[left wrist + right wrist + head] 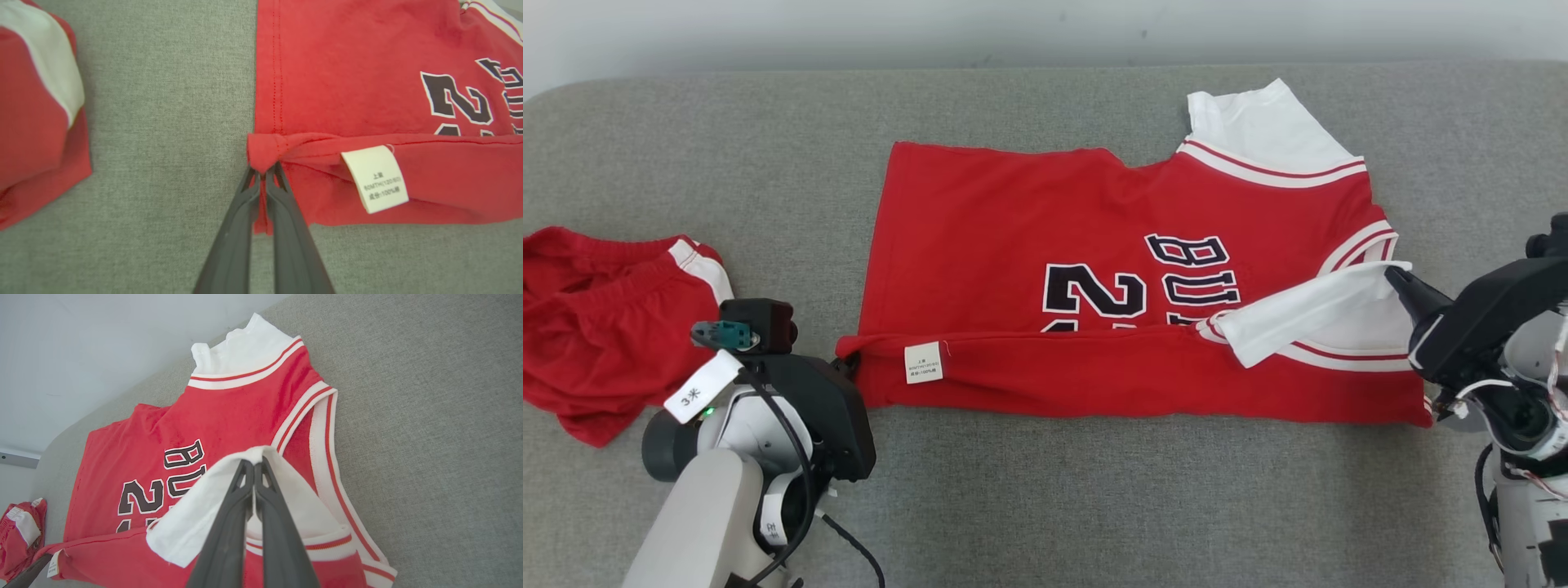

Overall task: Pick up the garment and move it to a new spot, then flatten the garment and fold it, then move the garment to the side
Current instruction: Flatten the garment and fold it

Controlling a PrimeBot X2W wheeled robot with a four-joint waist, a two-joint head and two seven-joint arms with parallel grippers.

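Red jersey [1013, 220] lies part-folded, left gripper [263, 173] clamps its hem corner [264, 152], right gripper [253, 467] clamps the white sleeve [192, 518].

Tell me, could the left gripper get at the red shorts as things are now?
Probably not yet. The shorts lie close by on the grey surface with nothing between, but the left gripper is shut on a corner of the jersey. It would have to let go first.
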